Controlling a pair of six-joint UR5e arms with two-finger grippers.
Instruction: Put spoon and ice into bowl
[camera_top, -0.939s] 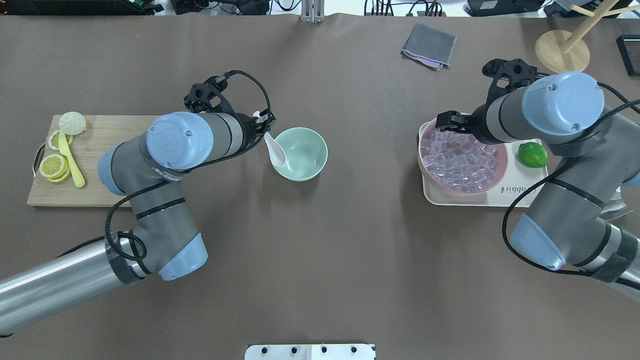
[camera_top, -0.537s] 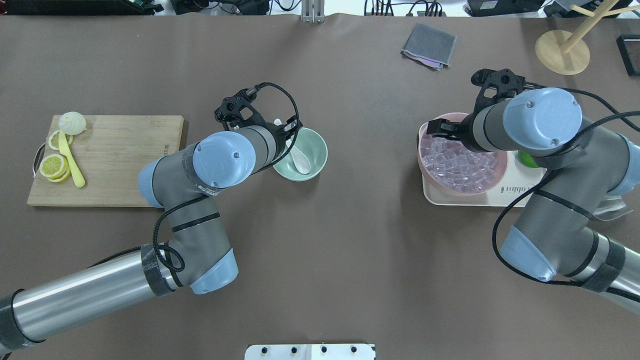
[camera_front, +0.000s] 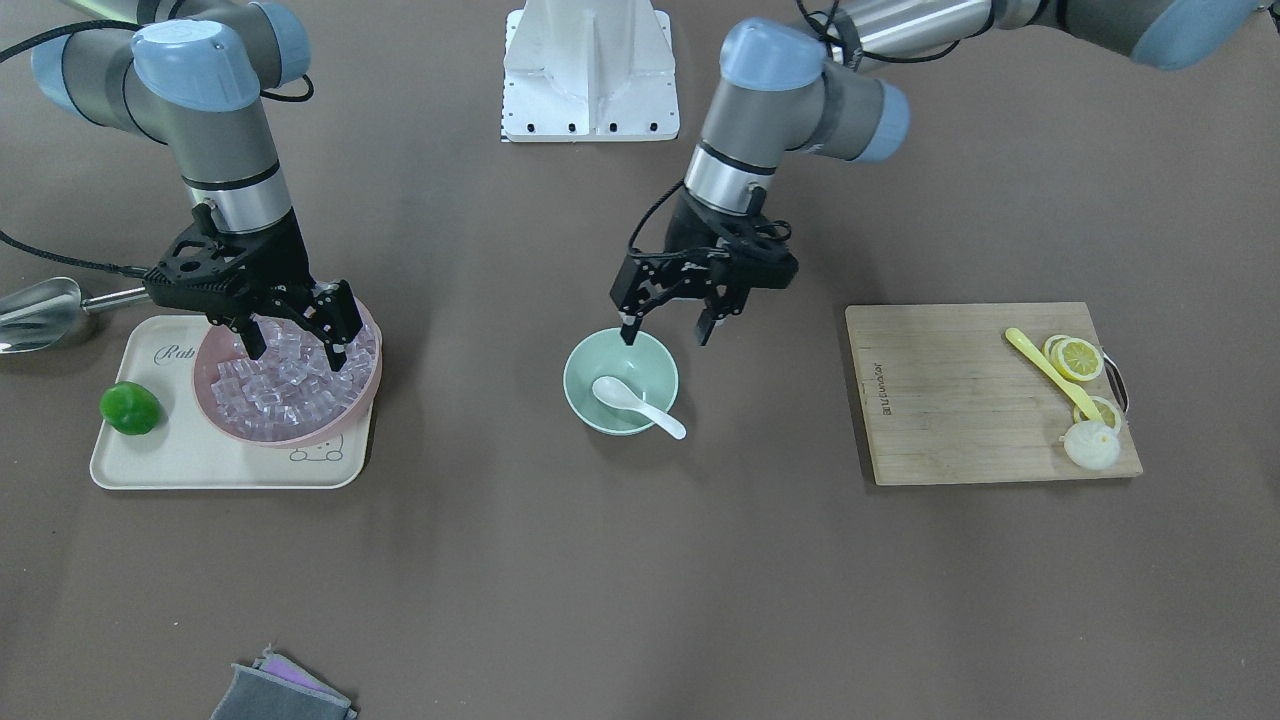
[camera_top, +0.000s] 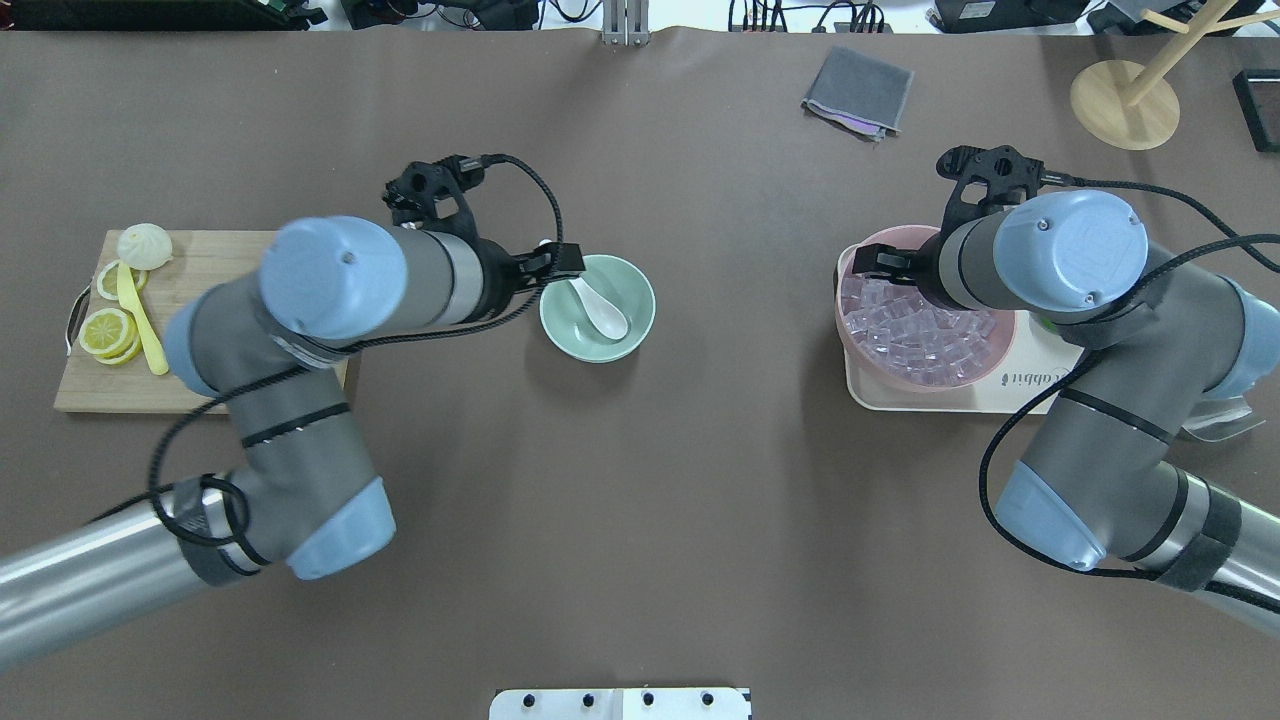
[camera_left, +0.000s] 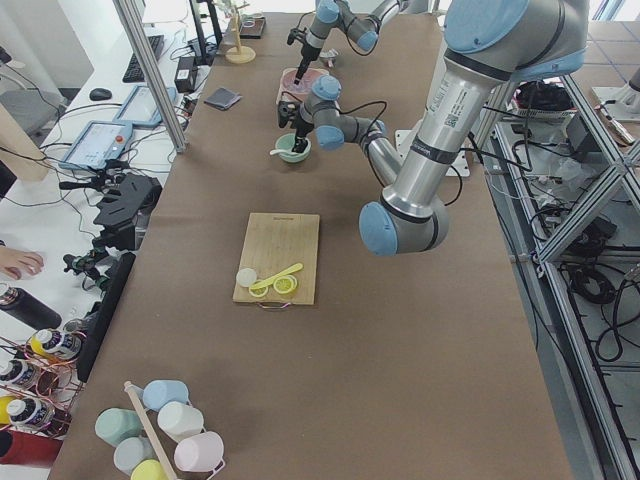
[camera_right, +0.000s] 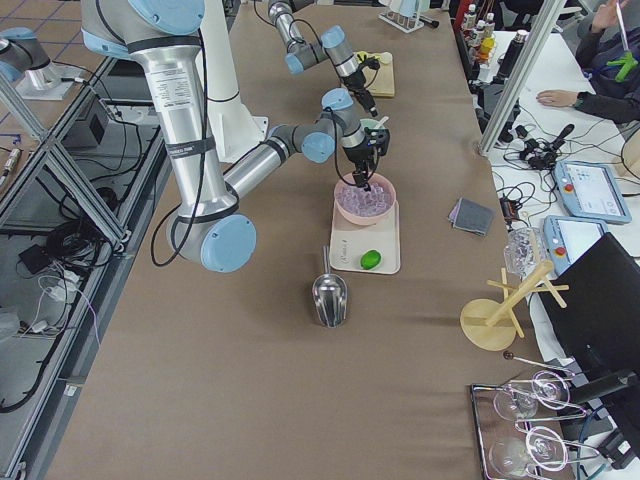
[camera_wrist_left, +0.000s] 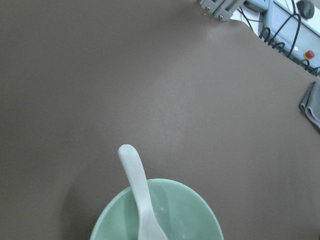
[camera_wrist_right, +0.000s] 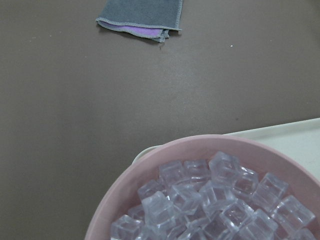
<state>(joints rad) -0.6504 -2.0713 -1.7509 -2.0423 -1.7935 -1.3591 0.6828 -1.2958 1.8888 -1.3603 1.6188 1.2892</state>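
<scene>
The white spoon (camera_front: 635, 403) lies in the mint-green bowl (camera_front: 575, 375), its handle resting on the rim; it also shows in the overhead view (camera_top: 600, 308) and the left wrist view (camera_wrist_left: 137, 192). My left gripper (camera_front: 665, 335) is open and empty, just above the bowl's edge. My right gripper (camera_front: 295, 350) is open, its fingertips above the clear ice cubes (camera_front: 280, 390) heaped in the pink bowl (camera_front: 372, 380). The cubes show in the right wrist view (camera_wrist_right: 200, 200). No ice shows in the green bowl (camera_top: 645, 310).
The pink bowl stands on a cream tray (camera_front: 200, 460) with a lime (camera_front: 130, 408). A steel scoop (camera_front: 35, 310) lies beside the tray. A cutting board (camera_front: 960, 400) holds a yellow knife (camera_front: 1050, 372), lemon slices and a bun. A grey cloth (camera_top: 858, 90) lies at the far side.
My left gripper carried the spoon over the green bowl, let it go inside and rose. My right gripper shifted slightly over the pink bowl.
</scene>
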